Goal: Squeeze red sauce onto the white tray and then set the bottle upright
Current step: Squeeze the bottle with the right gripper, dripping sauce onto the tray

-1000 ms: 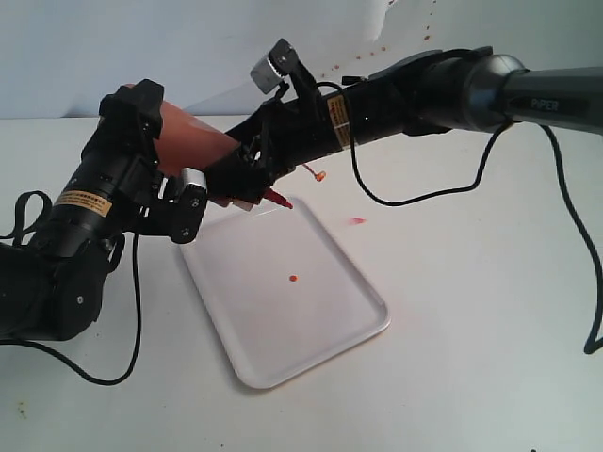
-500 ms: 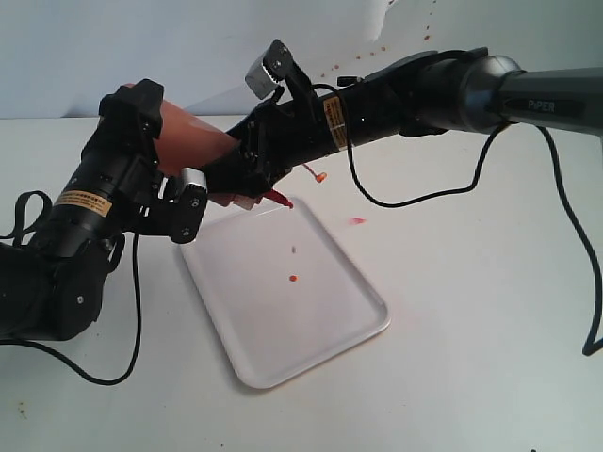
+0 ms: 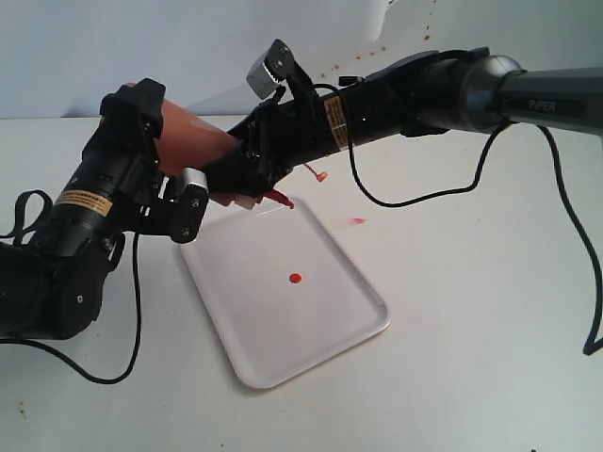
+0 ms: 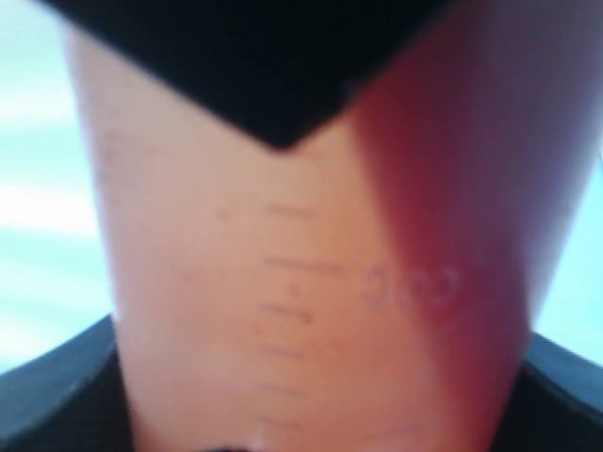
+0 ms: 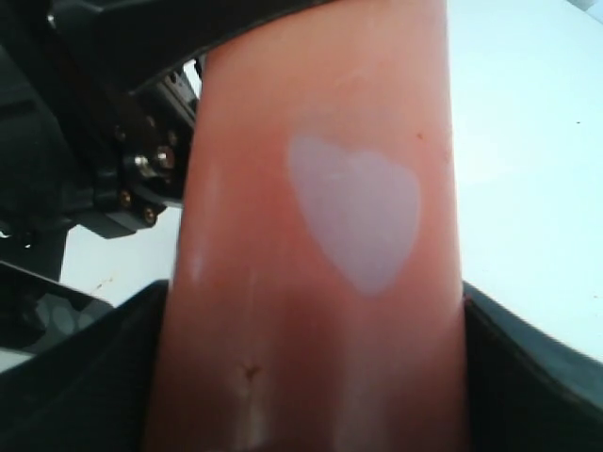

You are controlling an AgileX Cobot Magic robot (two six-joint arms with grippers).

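The translucent orange-red bottle (image 3: 193, 141) is held tilted above the far right corner of the white tray (image 3: 311, 325), its red nozzle (image 3: 280, 199) pointing down over it. My left gripper (image 3: 158, 141) is shut on the bottle's base end. My right gripper (image 3: 247, 174) is shut on it near the nozzle. The thin tethered cap (image 3: 321, 175) dangles beside the nozzle. A small blob of red sauce (image 3: 295, 279) lies near the tray's middle. The bottle (image 4: 311, 282) fills the left wrist view, with darker sauce on one side, and the bottle (image 5: 311, 282) also fills the right wrist view between dark jaws.
A tiny pinkish-red speck (image 3: 357, 220) lies on the white table just off the tray's far right edge. Black cables trail from the right arm (image 3: 443, 94) and from the left arm (image 3: 66, 245). A pale wall stands behind.
My right gripper has closed in on the bottle and its wrist has turned slightly. A drop fell from the nozzle, and the red blob on the tray is larger.
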